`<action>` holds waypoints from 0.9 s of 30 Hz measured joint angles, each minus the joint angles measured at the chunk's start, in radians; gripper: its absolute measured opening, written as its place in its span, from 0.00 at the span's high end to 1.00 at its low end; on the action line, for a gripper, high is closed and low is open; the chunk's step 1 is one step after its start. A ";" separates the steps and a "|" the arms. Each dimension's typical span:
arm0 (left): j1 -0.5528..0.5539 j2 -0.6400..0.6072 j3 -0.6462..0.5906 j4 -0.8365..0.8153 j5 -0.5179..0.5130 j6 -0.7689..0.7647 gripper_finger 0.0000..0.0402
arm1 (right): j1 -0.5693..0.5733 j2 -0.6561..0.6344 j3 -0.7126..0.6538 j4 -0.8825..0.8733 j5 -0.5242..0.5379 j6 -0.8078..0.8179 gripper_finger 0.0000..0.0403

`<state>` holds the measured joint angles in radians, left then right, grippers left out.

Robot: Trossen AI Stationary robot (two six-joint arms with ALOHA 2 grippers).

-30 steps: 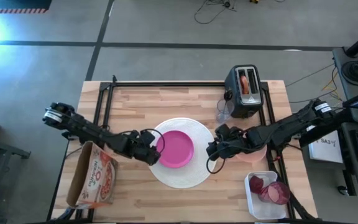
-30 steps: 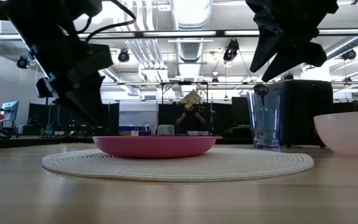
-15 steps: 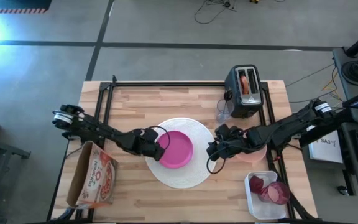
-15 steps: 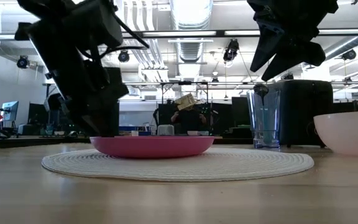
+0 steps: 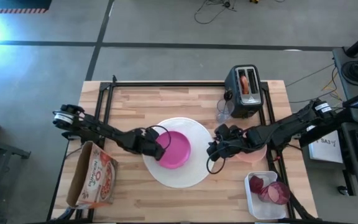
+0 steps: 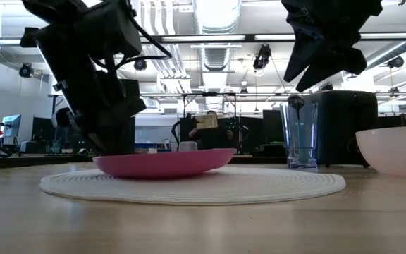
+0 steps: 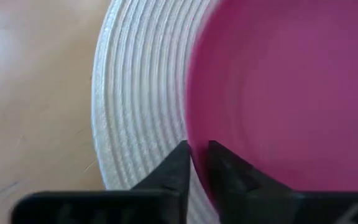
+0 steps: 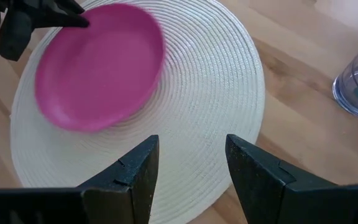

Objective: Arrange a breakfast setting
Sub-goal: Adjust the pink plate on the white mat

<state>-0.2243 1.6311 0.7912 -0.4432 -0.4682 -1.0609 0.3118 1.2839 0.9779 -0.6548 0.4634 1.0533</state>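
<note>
Two arms worked over the wooden table (image 5: 135, 106). The left gripper (image 5: 158, 145) had its fingers (image 7: 180, 163) pinched on the near rim of the magenta plate (image 5: 174, 149), one finger inside the rim and one outside, with only a thin slit between them. In the low view that plate (image 6: 162, 162) sat tilted, the edge under the gripper (image 6: 111, 144) a little lower than the far edge, and it rested on the large white round mat (image 5: 176, 154), which showed a ribbed, woven surface in the wrist views. The plate lay left of the mat's middle, toward the left gripper.

The right gripper (image 5: 214, 151) hovered above the mat's right edge, fingers (image 8: 135, 171) spread wide with nothing between them; it hung well above the table in the low view (image 6: 323, 53).

A pale pink bowl (image 6: 398, 150) stood at the right side of the table, partly under the right arm. A clear glass (image 5: 223, 114) with a teal handle inside stood just left of the black toaster (image 5: 245, 91), which held something orange in a slot. A white tray (image 5: 267, 196) at the near right corner held dark-red fruit (image 5: 272, 190). A cereal box (image 5: 93, 175) lay at the near left corner. A person (image 6: 206, 130) showed far behind the table, in the low view
</note>
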 joint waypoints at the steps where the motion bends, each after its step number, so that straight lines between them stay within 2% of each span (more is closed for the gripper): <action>1: 0.000 -0.004 0.000 0.002 0.000 -0.001 0.97 | -0.001 0.000 0.000 0.000 0.000 -0.001 0.56; 15: -0.002 -0.129 -0.001 -0.119 0.045 0.037 1.00 | -0.008 0.000 0.000 -0.020 0.000 -0.007 0.56; 23: -0.001 -0.121 -0.001 -0.189 0.041 0.028 0.99 | -0.008 0.000 0.000 -0.027 0.000 -0.010 0.56; 27: -0.001 -0.118 -0.002 -0.190 0.039 0.029 0.95 | -0.008 0.000 0.000 -0.028 -0.002 -0.016 0.56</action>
<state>-0.2253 1.5131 0.7895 -0.6336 -0.4287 -1.0321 0.3042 1.2839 0.9779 -0.6830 0.4618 1.0370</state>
